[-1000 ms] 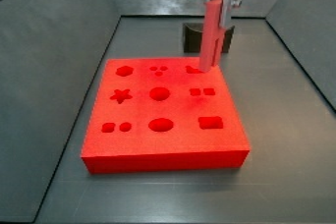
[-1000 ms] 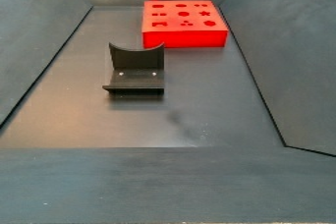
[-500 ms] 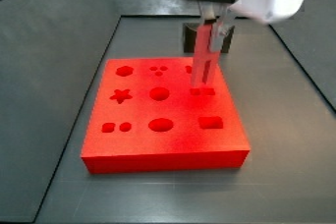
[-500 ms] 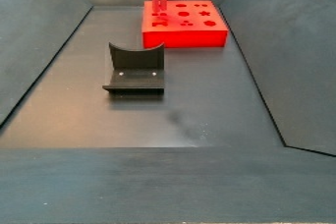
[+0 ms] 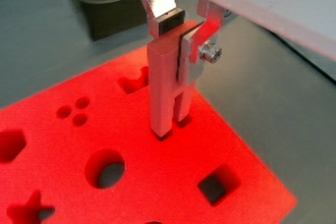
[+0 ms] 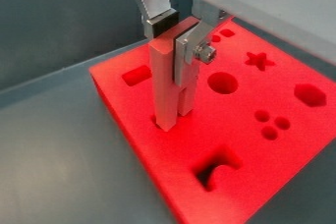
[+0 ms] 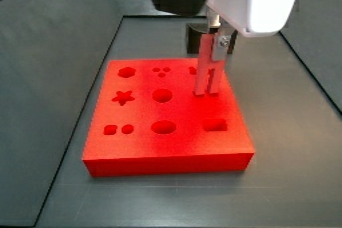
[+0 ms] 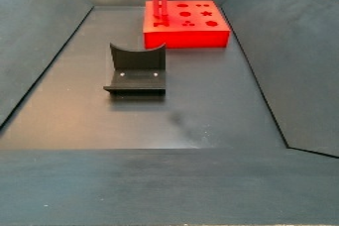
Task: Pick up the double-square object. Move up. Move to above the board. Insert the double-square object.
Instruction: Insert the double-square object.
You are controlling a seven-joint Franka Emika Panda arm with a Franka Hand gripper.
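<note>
The double-square object (image 5: pixel 163 90) is a salmon-red bar held upright, and my gripper (image 5: pixel 179 37) is shut on its upper end in both wrist views. Its lower end stands on the board (image 5: pixel 59 164), seemingly just inside a cut-out. In a side view the gripper (image 7: pixel 213 44) hangs over the board's (image 7: pixel 167 160) far right part with the bar (image 7: pixel 205 80) below it. From another side the bar (image 8: pixel 158 2) rises from the board's (image 8: pixel 185 40) left part. The bar (image 6: pixel 167 90) meets the board (image 6: pixel 262 169) near one edge.
The fixture (image 8: pixel 135 69) stands on the dark floor away from the board, and it also shows behind the gripper (image 5: pixel 105 7). Star, circle, hexagon and square cut-outs cover the board's top. Sloped dark walls enclose the floor.
The gripper has come down with the bar. The bar's lower end, earlier above the board's far right edge, now rests at a cut-out in the top face.
</note>
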